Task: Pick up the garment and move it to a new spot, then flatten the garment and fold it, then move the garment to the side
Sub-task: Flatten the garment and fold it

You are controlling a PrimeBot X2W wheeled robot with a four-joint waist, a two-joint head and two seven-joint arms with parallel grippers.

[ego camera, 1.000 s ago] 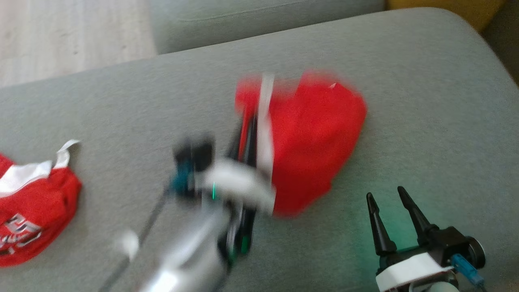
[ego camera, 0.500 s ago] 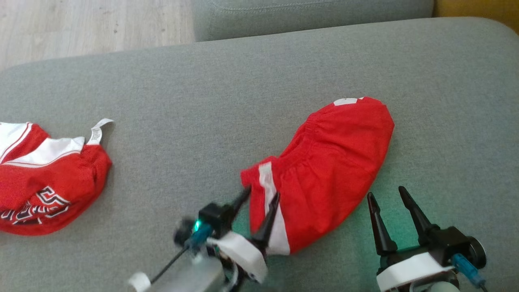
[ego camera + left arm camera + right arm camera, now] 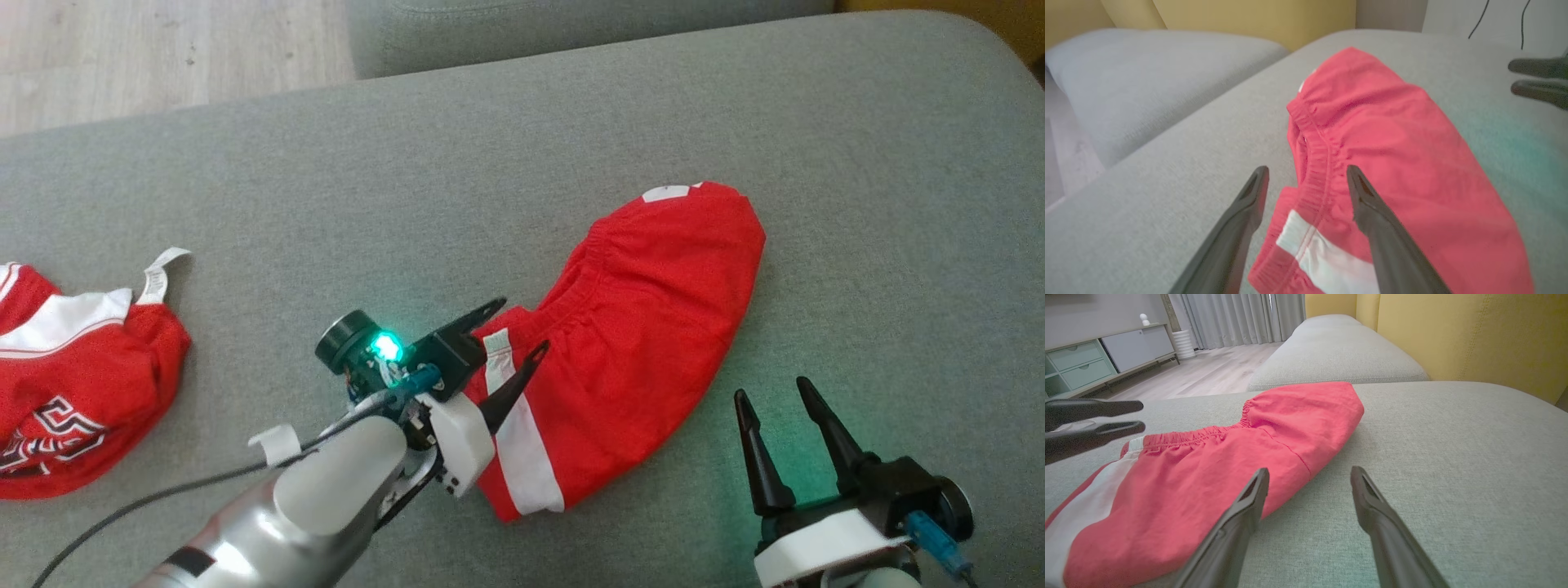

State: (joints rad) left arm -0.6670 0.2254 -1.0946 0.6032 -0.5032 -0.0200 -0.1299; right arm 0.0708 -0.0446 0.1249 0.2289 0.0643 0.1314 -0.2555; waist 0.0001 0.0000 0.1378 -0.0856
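Item: red garment, lying bunched on grey cushion. Left gripper: jaws wide, empty, over waistband at garment's 8 o'clock. Right gripper: wide, empty, at 5 o'clock. Risk: closing likely pinches both layers, hindering flattening.

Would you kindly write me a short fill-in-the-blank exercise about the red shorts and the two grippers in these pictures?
1. The red shorts lie on a ____ cushion.
2. The left gripper is at the shorts' elastic waistband with its fingers ____.
3. The stripe down the shorts' side is ____.
4. The right gripper, beside the shorts, holds ____.

Missing words: grey; open; white; nothing.
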